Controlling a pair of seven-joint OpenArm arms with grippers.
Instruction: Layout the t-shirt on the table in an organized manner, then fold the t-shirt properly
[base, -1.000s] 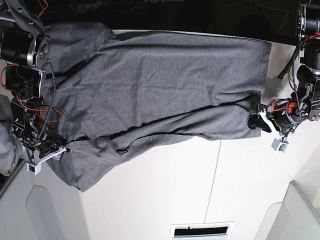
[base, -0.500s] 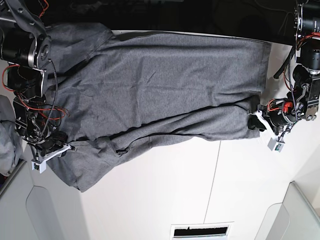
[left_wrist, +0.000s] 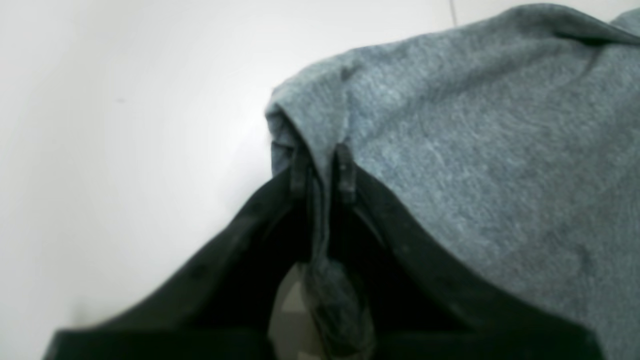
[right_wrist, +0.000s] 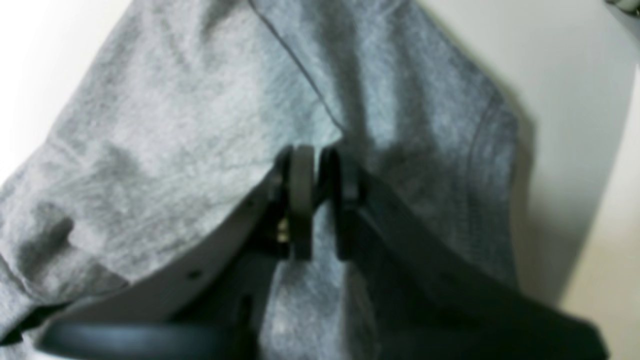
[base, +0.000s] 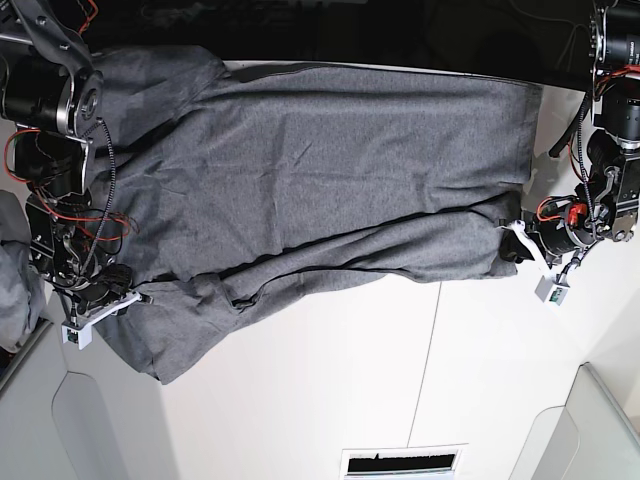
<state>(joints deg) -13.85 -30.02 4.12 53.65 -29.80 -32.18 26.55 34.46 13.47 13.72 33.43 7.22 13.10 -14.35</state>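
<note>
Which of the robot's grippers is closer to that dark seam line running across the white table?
Left. The left gripper pinches the t-shirt edge just to the right of the seam line in the base view. The right gripper grips the shirt's opposite end, far off at that view's left.

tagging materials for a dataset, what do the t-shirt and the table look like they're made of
t-shirt: soft knit fabric, probably cotton jersey; heathered dark grey, matte, fuzzy up close, creasing easily.
table: hard, smooth white top, probably laminate or painted board; faintly glossy, with a thin seam line.
</note>
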